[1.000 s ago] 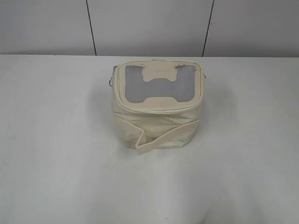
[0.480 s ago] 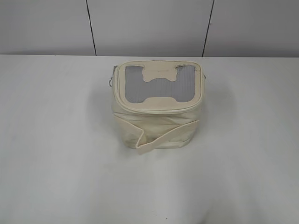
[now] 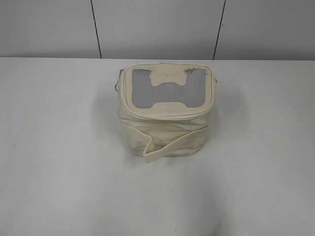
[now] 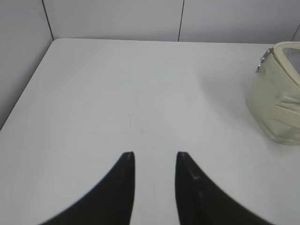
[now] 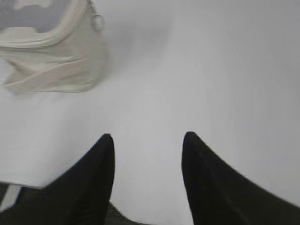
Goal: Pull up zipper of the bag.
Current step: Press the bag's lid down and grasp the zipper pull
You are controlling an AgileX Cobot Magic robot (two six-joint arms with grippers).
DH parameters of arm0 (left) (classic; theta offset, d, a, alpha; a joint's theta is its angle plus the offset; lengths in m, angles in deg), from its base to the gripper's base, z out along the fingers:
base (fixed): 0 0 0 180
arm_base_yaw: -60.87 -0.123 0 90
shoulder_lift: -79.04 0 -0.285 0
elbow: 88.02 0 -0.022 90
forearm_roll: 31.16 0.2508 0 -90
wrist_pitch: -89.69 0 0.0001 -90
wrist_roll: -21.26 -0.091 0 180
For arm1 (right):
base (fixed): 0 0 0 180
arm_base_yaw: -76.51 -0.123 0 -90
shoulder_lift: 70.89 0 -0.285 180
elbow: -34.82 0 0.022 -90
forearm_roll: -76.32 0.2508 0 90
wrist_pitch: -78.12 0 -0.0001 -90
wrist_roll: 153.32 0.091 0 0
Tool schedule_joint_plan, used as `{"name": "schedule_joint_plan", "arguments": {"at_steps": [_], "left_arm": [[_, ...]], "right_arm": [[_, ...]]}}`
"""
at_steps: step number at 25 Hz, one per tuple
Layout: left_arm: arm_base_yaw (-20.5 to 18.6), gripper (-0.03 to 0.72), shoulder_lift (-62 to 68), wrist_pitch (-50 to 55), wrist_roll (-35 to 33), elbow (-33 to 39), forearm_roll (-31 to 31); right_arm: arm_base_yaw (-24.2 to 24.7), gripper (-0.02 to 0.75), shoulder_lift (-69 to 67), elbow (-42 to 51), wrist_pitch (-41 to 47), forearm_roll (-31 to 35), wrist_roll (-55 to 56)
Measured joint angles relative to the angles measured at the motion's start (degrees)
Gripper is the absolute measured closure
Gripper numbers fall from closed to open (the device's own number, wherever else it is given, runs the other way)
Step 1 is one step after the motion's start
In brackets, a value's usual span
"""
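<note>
Your bag (image 3: 166,110) sits upright near the middle of the white worktop (image 3: 59,172), toward the far wall, with its grey mesh top panel (image 3: 167,88) and cream H-shaped patch (image 3: 168,86) facing up and the wide strap band (image 3: 167,140) wrapped across its front. The zipper (image 3: 165,114) runs as a thin cream track under the top rim; from the left wrist view you can see a small silver slider (image 4: 265,58) hanging at the bag's upper corner, and from the right wrist view a round ring pull (image 5: 97,22) dangles at the corner nearest that camera. Neither arm shows in the exterior view. Your left gripper (image 4: 154,157) hovers over bare worktop, its two dark fingers parted by a narrow gap and holding nothing; the bag lies well apart from it, ahead and off to its right at the picture's edge. Your right gripper (image 5: 147,138) is spread wider, also empty, and the bag lies ahead and to its left, well apart from the fingertips. Neither gripper touches the bag or its zipper.
</note>
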Motion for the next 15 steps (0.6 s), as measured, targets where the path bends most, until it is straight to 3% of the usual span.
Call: {"name": "schedule_joint_plan", "arguments": {"at_steps": [3,8,11,15], "left_arm": [[0.00,0.454,0.00,0.00,0.00,0.00,0.34],[0.05,0.454,0.00,0.00,0.00,0.00,0.34],[0.22,0.454,0.00,0.00,0.00,0.00,0.34],[0.22,0.460,0.00,0.00,0.00,0.00,0.34]], "right_arm": [[0.00,0.360,-12.45,-0.12,-8.09,14.54,-13.45],[0.00,0.360,-43.12,-5.00,-18.17,40.92,-50.37],[0.00,0.360,-61.79,-14.25,-16.81,50.33,-64.96],[-1.46,0.360,-84.33,-32.69,-12.36,54.03,-70.67]]}}
